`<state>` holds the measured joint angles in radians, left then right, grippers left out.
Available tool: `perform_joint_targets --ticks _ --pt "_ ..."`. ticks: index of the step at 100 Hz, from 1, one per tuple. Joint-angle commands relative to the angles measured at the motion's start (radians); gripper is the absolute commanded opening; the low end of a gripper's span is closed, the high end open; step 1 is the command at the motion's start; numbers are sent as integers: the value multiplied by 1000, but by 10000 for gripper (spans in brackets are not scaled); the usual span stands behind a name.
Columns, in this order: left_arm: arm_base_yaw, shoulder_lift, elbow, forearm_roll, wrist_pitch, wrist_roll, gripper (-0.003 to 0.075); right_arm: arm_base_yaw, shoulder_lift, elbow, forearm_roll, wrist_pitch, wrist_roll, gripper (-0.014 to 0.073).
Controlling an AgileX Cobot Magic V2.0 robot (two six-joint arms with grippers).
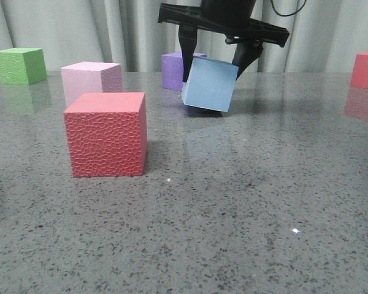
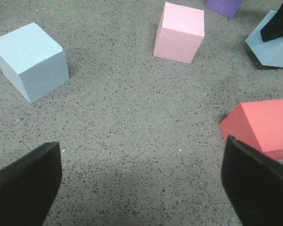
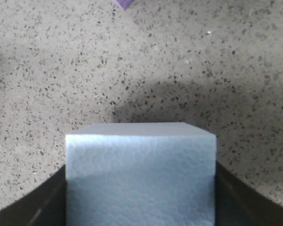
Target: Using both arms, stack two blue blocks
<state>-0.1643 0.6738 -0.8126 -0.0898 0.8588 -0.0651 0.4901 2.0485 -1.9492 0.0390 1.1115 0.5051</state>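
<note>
My right gripper (image 1: 216, 61) is clamped on one pale blue block (image 1: 210, 84), a smooth matte foam cube that hangs tilted just above the speckled grey stone table (image 1: 245, 208), far of centre and in front of the purple cube (image 1: 173, 70). My left gripper (image 2: 141, 181) stands with its black fingers (image 2: 26, 186) wide apart over bare tabletop, holding nothing; the second blue block (image 2: 30, 61) rests flat on the table, well apart from them. A red cube (image 1: 106, 134) with a pebbled face sits near left, a pale pink cube (image 1: 90, 81) just behind it, and a green cube (image 1: 21, 65) at the far left.
</note>
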Motion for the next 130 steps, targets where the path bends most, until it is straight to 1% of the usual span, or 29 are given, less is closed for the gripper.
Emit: perform_joint_targets --ticks 1,14,23,50,79,94,115,130 --pt "2 5 -36 -11 -55 -6 651 -2 -63 -35 -6 -21 -1 471" --pt "2 5 -36 -11 -55 -6 651 -2 -63 -35 -1 -20 -2 566" --pt "2 5 -36 -11 -55 -6 651 -2 -63 -35 12 -21 -2 594" --pt "2 5 -36 -11 -55 -6 651 -2 -72 -38 11 -20 -2 593" --pt "2 5 -36 -11 -55 -6 651 -6 -165 -51 -102 11 -14 593" --pt "2 5 -36 -11 -55 -6 651 -30 -251 -52 -111 27 -77 593" --pt "2 5 -36 -11 -55 -6 651 -94 -352 -50 -111 69 -167 593" --pt "2 5 -36 -11 -55 -6 651 -144 -423 0 -117 86 -224 592"
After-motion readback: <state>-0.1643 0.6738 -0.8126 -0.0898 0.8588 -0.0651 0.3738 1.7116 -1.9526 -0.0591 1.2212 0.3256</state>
